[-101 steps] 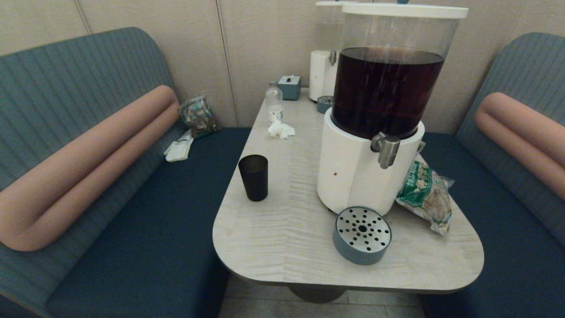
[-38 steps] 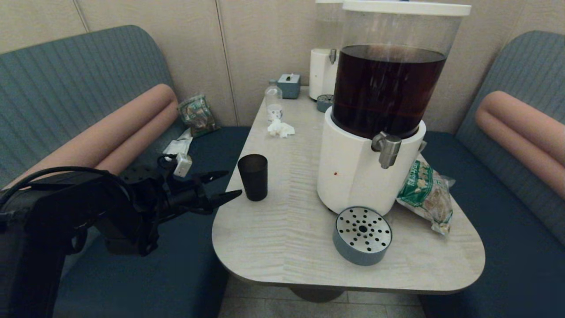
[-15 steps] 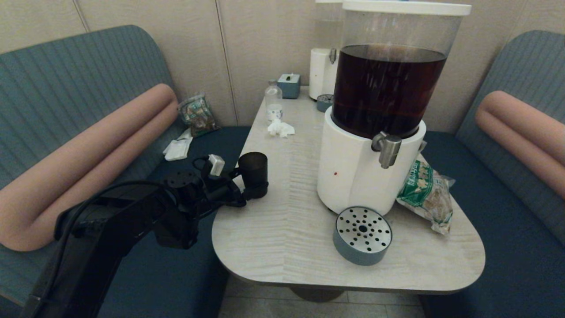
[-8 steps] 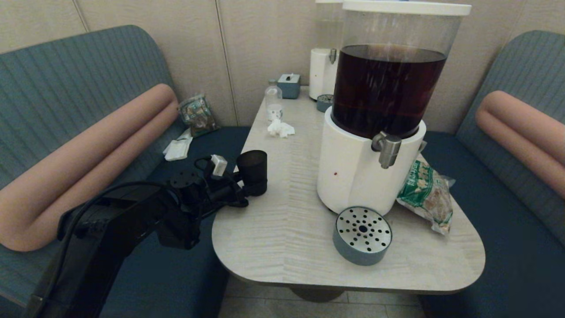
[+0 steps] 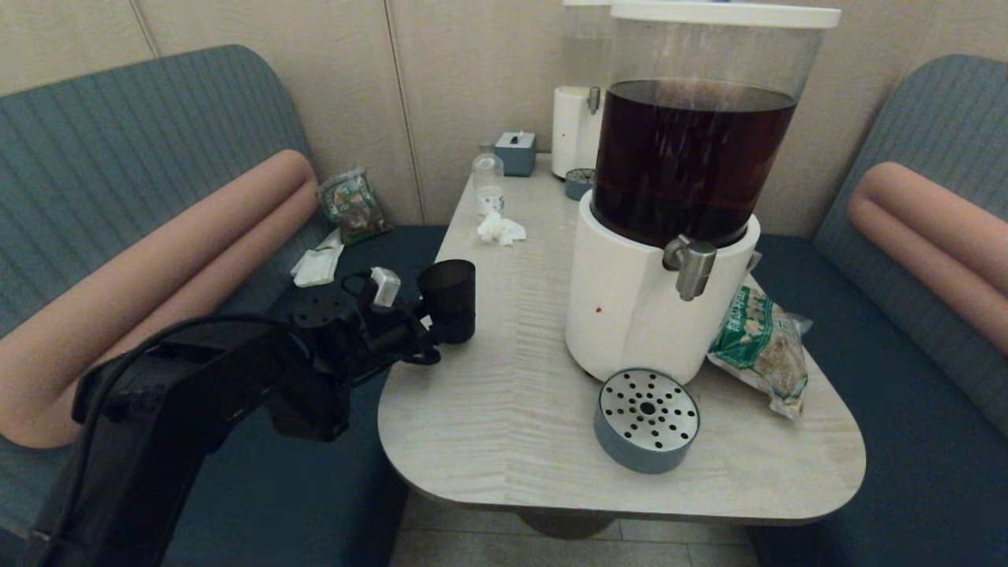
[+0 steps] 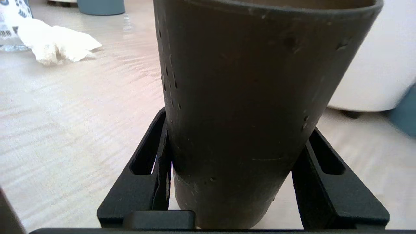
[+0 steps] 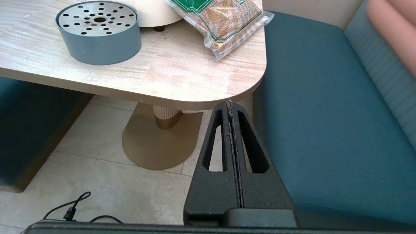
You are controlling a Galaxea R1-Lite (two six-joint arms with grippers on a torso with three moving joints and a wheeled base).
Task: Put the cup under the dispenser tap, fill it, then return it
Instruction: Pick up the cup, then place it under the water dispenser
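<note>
The black cup (image 5: 449,299) hangs just above the table's left edge, tilted a little, with my left gripper (image 5: 441,335) shut on its lower part. In the left wrist view the cup (image 6: 247,97) fills the frame between the two black fingers (image 6: 152,175). The dispenser tap (image 5: 690,266) is a steel spout on the white base of the big tank of dark liquid (image 5: 693,157), well to the right of the cup. My right gripper (image 7: 229,105) is shut on nothing, parked low beside the table's near right corner, out of the head view.
A grey-blue drip tray (image 5: 646,420) with a perforated steel top sits in front of the dispenser base. A green snack bag (image 5: 760,346) lies to its right. A small clear bottle (image 5: 488,183), a crumpled tissue (image 5: 500,230) and a second white dispenser (image 5: 573,130) stand further back.
My left arm reached in from the left, closed on the cup and has lifted it slightly off the table, tilting it a little. The right arm has not moved.
</note>
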